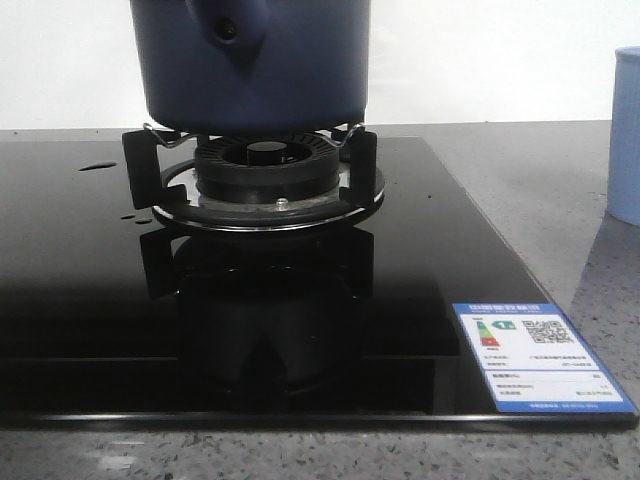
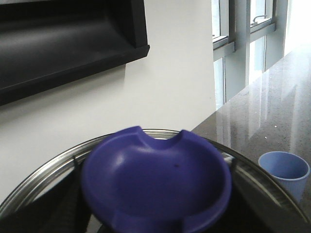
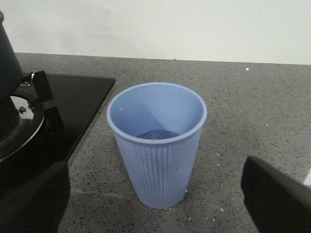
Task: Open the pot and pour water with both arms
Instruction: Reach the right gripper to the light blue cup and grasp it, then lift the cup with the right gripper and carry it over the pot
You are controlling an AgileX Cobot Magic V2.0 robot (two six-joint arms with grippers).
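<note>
Cup lined up, pot on the burner.
The right gripper (image 3: 155, 204), jaws apart, faces the cup (image 3: 158, 141); the pot (image 1: 250, 65) sits at 12 o'clock on the hob (image 1: 80, 300). Left jaws: cannot tell. Next, probably, gripping the cup.

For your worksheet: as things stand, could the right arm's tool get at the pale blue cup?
Probably yes. The cup stands upright on bare counter beside the hob, between the right tool's spread fingers, with nothing between them.

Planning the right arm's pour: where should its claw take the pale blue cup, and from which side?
Grip the cup across its ribbed mid-wall, coming level from the robot's side. It stands upright and open-topped on the counter, centred between the spread fingers.
</note>
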